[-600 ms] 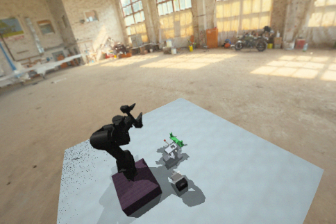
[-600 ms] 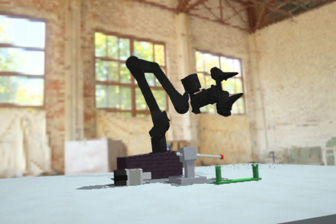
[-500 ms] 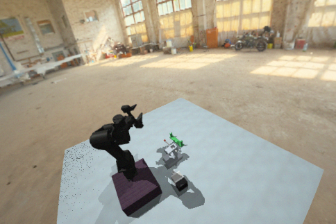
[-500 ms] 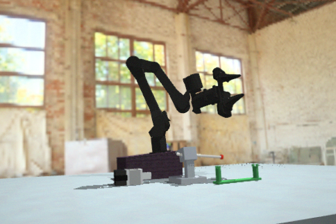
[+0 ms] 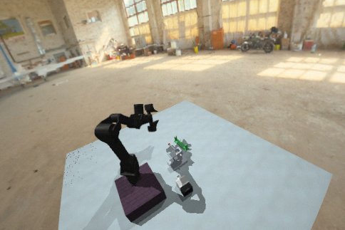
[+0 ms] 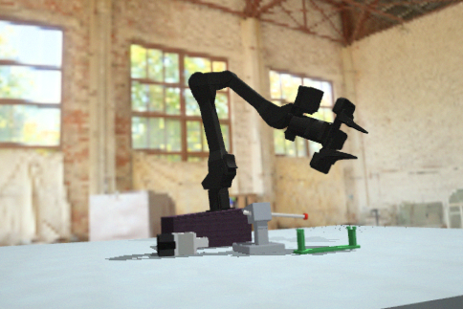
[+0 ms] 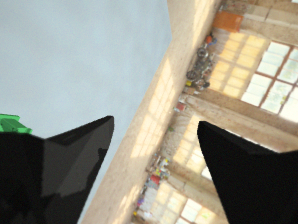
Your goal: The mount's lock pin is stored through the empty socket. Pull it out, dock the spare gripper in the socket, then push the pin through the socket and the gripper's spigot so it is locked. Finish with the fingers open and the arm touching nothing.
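My gripper (image 5: pixel 154 116) (image 6: pixel 358 143) (image 7: pixel 156 124) is open and empty, held high in the air above the table, off to one side of the green rack. The grey mount (image 5: pixel 176 156) (image 6: pixel 260 231) stands on the table with the lock pin (image 6: pixel 287 215) through its socket; the pin's red knob (image 5: pixel 168 144) (image 6: pixel 305 216) sticks out on one side. The spare gripper (image 5: pixel 184 185) (image 6: pixel 179 244), white with a black end, lies on the table near the mount. A green rack (image 5: pixel 181 143) (image 6: pixel 327 243) (image 7: pixel 12 123) lies just beyond the mount.
The arm stands on a dark purple base block (image 5: pixel 140 193) (image 6: pixel 206 229). The pale table top (image 5: pixel 267 170) (image 6: pixel 287 281) ends in edges all round, with the hall floor beyond.
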{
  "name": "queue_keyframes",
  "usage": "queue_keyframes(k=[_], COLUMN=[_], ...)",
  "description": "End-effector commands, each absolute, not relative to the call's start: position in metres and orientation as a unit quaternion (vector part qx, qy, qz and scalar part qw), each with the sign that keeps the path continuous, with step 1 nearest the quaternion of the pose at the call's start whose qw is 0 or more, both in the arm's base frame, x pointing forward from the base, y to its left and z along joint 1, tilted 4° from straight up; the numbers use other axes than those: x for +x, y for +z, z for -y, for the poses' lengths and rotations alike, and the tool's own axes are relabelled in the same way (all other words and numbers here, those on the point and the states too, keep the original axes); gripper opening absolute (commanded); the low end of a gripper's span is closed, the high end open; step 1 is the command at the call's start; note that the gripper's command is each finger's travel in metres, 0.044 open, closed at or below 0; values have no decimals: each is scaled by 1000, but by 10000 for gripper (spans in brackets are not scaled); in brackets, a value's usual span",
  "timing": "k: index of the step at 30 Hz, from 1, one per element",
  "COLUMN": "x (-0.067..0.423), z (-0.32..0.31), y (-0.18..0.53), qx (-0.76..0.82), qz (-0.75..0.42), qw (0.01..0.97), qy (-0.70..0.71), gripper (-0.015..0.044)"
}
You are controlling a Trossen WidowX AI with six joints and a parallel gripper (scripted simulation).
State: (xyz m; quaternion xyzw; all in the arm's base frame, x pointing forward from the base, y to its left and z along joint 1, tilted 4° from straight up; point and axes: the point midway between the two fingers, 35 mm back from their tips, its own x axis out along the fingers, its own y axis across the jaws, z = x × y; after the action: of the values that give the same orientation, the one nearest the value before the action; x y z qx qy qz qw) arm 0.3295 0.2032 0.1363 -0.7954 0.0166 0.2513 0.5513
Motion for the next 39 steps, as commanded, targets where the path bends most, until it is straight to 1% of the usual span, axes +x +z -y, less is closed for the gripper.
queue_keyframes(k=[1,8,16,30,39], x=[359,346,318,316,308], z=[-141,-93,-52,-50,-43], y=[106,100,113,112,44], qx=[-708,-609,-483,-475,-475], qz=[-248,-403,-545,-553,-553], qw=[551,544,528,527,527], qy=[366,414,437,437,437], gripper=[300,300,300,300,300])
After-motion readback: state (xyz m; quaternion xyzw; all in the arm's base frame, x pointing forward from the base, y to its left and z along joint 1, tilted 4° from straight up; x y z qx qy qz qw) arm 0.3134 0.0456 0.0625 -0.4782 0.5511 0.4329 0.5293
